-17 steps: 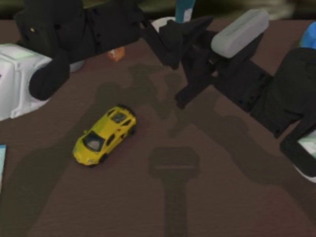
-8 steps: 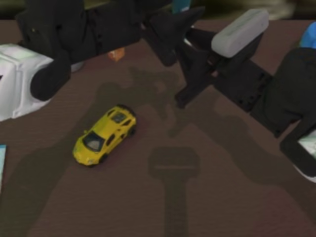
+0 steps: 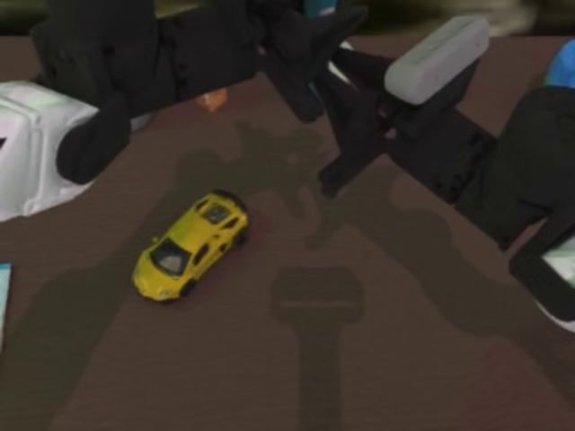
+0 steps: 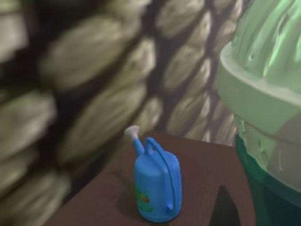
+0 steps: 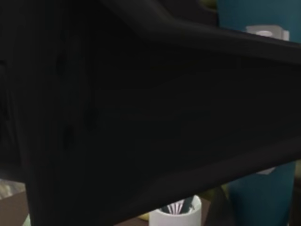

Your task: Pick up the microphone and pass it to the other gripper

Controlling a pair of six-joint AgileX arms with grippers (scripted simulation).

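The microphone is held up off the table at the back middle. Its teal handle (image 3: 319,7) shows at the top view's upper edge. Its pale rounded head (image 4: 263,94) fills one side of the left wrist view, and the teal handle (image 5: 256,197) with its white switch strip (image 5: 265,33) shows in the right wrist view. My right gripper (image 3: 335,124), on the arm with the grey block (image 3: 436,58), is shut on the microphone. My left gripper (image 3: 334,63) is open, its pointed fingers spread on either side of the microphone. One fingertip (image 4: 225,207) shows beside the handle.
A yellow toy car (image 3: 190,245) sits left of the table's middle. A blue watering can (image 4: 155,186) stands at the far right corner (image 3: 564,63). A white cup of pens (image 5: 176,214) stands behind the grippers. The left arm's black body fills most of the right wrist view.
My left gripper has slid a little back and to the left, closing in round the microphone. The right arm and the car have stayed still.
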